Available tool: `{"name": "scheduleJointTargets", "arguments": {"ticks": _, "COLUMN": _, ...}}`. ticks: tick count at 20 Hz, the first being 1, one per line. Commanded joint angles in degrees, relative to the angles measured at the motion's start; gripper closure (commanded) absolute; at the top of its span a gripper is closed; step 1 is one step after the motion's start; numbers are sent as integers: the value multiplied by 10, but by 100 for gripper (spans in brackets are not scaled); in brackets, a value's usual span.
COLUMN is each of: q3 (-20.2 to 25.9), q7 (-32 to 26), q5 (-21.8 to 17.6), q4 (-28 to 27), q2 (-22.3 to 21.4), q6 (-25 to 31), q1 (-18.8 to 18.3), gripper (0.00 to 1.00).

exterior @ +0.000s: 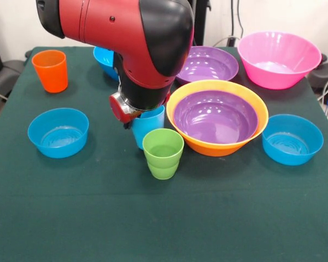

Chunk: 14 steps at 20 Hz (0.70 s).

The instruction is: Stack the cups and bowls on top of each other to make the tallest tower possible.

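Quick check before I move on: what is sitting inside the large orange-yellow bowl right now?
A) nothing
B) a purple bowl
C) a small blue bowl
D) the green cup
B: a purple bowl is nested inside the orange-yellow bowl, whose rim shows all around it; the green cup stands on the cloth in front and to the side.

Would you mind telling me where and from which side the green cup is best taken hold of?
I would grip the green cup by its rim, coming straight down from above. It stands upright with its mouth open, and the smooth upper band above the ridged lower half suits a pinch across the wall. The light blue cup crowds it from behind, so a sideways approach looks tight.
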Motion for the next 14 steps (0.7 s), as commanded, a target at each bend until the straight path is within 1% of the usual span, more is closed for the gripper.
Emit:
{"name": "scheduleJointTargets", "arguments": {"ticks": 1, "q3": 22, "q7": 104, "q5": 2, "q4": 33, "q2": 4, "q6": 27, "q1": 14, "gripper": 100}}
{"name": "scheduleJointTargets", "arguments": {"ticks": 3, "q3": 19, "q7": 100, "q5": 1, "q4": 28, "q2": 6, "q6": 43, "q1": 16, "gripper": 100}}
{"name": "scheduleJointTargets", "arguments": {"ticks": 6, "q3": 20, "q7": 100, "q5": 4, "q4": 25, "q2": 13, "q6": 47, "q1": 18, "gripper": 100}}
{"name": "scheduleJointTargets", "arguments": {"ticks": 10, "q3": 24, "q7": 99, "q5": 9, "q4": 29, "q2": 14, "q6": 43, "q1": 16, "gripper": 100}}
{"name": "scheduleJointTargets", "arguments": {"ticks": 14, "q3": 36, "q7": 97, "q5": 23, "q4": 44, "q2": 11, "q6": 31, "q1": 9, "gripper": 100}}
